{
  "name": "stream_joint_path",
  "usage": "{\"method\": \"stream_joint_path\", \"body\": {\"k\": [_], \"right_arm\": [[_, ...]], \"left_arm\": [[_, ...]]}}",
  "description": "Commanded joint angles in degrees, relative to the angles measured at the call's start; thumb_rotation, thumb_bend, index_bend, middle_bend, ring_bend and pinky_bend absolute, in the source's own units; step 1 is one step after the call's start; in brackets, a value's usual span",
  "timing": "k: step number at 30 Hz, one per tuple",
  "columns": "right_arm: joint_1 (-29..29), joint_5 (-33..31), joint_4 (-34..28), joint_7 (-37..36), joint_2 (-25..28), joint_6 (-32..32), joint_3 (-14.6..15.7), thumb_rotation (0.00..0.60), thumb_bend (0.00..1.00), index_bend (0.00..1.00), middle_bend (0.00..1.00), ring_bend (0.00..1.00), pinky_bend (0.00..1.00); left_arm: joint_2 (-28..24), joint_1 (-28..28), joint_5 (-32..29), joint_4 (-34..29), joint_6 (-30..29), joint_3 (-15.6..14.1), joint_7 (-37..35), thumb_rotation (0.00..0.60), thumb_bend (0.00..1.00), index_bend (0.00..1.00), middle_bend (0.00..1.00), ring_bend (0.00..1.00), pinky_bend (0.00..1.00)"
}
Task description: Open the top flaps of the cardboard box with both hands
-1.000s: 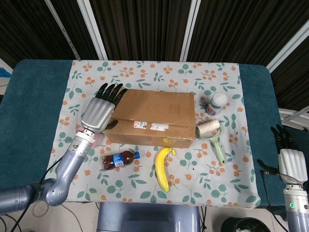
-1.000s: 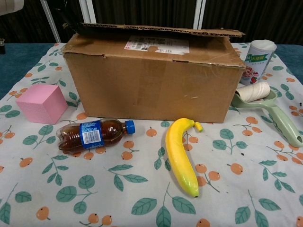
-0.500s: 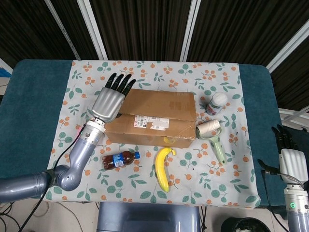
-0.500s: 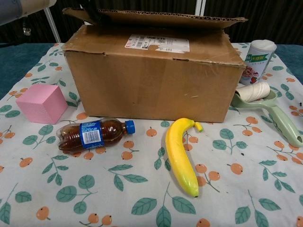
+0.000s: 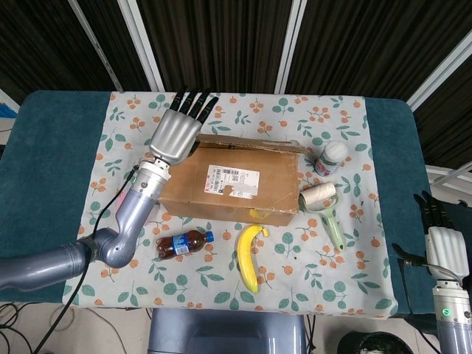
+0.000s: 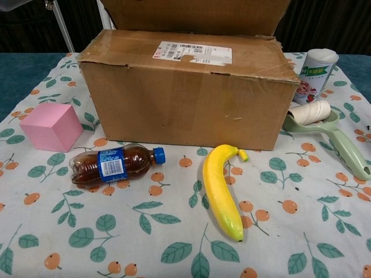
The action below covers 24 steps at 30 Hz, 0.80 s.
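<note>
Two hands were in the scene, but only one was at the cardboard box [image 5: 230, 183]. The box lay in the middle of the flowered tablecloth [image 5: 324, 284], with its long side toward the near edge. The far flap [image 6: 194, 16] stood up almost upright, as the chest view showed, while the near flap [image 5: 232, 179] with the white label lay flat and closed on top.

The left hand [image 5: 177, 133] was at the far left corner of the box, raised above it. Its dark fingers [image 5: 193, 103] were straight, side by side and only slightly apart, pointing to the far side of the table. It held nothing that I could see; whether the palm touched the raised flap, I could not tell.

The right hand [image 5: 445, 247] was well apart from the box, beyond the right edge of the table, low and near. Its fingers pointed level toward the far side, a little spread, and it was empty.

Near the box lay a banana [image 6: 221, 194] and a small bottle [image 6: 113, 164] on its side, and a pink cube [image 6: 50, 126] was at the left. At the right end of the box lay a lint roller [image 6: 328, 130] with a green handle, and a white jar [image 6: 315, 75] stood further away behind it.
</note>
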<state>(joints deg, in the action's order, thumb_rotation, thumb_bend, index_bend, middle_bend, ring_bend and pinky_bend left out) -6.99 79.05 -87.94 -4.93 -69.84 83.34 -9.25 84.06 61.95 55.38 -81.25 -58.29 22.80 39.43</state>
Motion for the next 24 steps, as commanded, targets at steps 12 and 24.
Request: {"method": "stream_joint_path", "body": {"k": [12, 24], "right_arm": [[0.1, -0.82, -0.71, -0.65, 0.3, -0.44, -0.25, 0.6, 0.2, 0.0, 0.0, 0.03, 0.23], [0.11, -1.7, -1.03, -1.24, 0.58, -1.16, -0.46, 0.6, 0.2, 0.0, 0.0, 0.03, 0.23]], "left_arm": [[6.01, 8.96, -0.27, 18.05, 4.95, 1.51, -1.06, 0.6, 0.3, 0.0, 0.0, 0.0, 0.01], [13.52, 16.28, -1.2, 37.28, 10.72, 1.88, -2.94, 0.6, 0.3, 0.0, 0.0, 0.0, 0.01]]}}
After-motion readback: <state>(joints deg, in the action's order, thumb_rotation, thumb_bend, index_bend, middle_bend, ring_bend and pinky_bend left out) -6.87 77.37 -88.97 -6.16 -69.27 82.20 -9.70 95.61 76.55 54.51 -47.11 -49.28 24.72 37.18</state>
